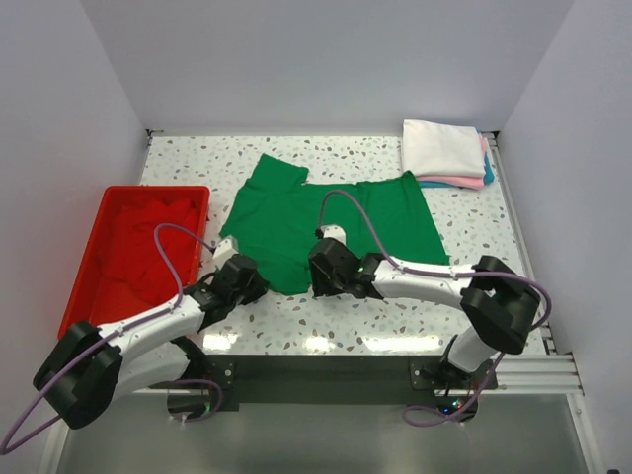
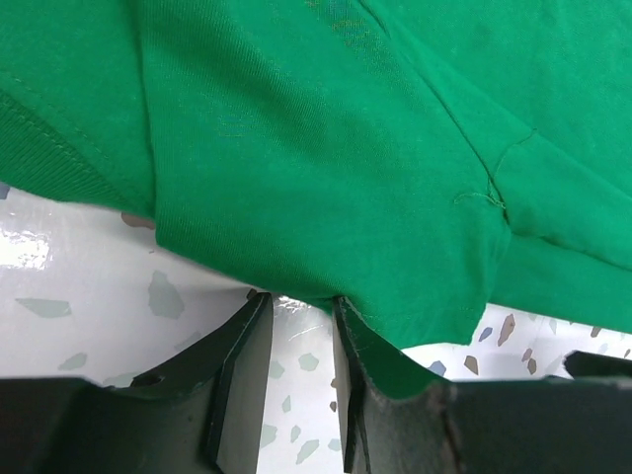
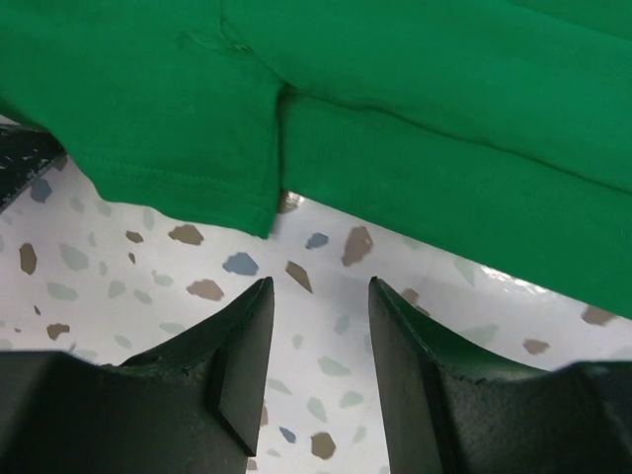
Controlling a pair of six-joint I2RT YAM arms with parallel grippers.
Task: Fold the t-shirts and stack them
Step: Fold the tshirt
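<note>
Green t-shirt (image 1: pixel 326 217) lies spread and somewhat rumpled across the middle of our speckled table (image 1: pixel 474 262), one sleeve pointing toward the far edge and its near edge coming to a point between our two arms. Our left gripper (image 1: pixel 252 279) sits low at the near left edge of the cloth. Our right gripper (image 1: pixel 318 276) sits at the near edge on the other side of that point, so the two flank the shirt's nearest corner.

From the left wrist we see the green t-shirt (image 2: pixel 316 148) filling the upper part of the view, its hem running right up to the tips of the left gripper (image 2: pixel 296 360). The jaws stand a narrow way apart with bare table showing between them. A fold of the hem lies over the outer side of the right-hand finger (image 2: pixel 353 415), and nothing is pinched.

From the right wrist, the green t-shirt (image 3: pixel 415 89) lies just ahead of the right gripper (image 3: pixel 321 326). A hemmed corner comes nearest the left-hand finger (image 3: pixel 242 365) without touching it. These jaws stand wider apart and hold nothing; only table shows in the gap.

At the far right corner of the table we see a stack of folded t-shirts (image 1: pixel 441 148), white on top with pink and light blue edges beneath. A red tray (image 1: pixel 148 190) stands at the left edge, well apart from the stack and just beside the left arm.
</note>
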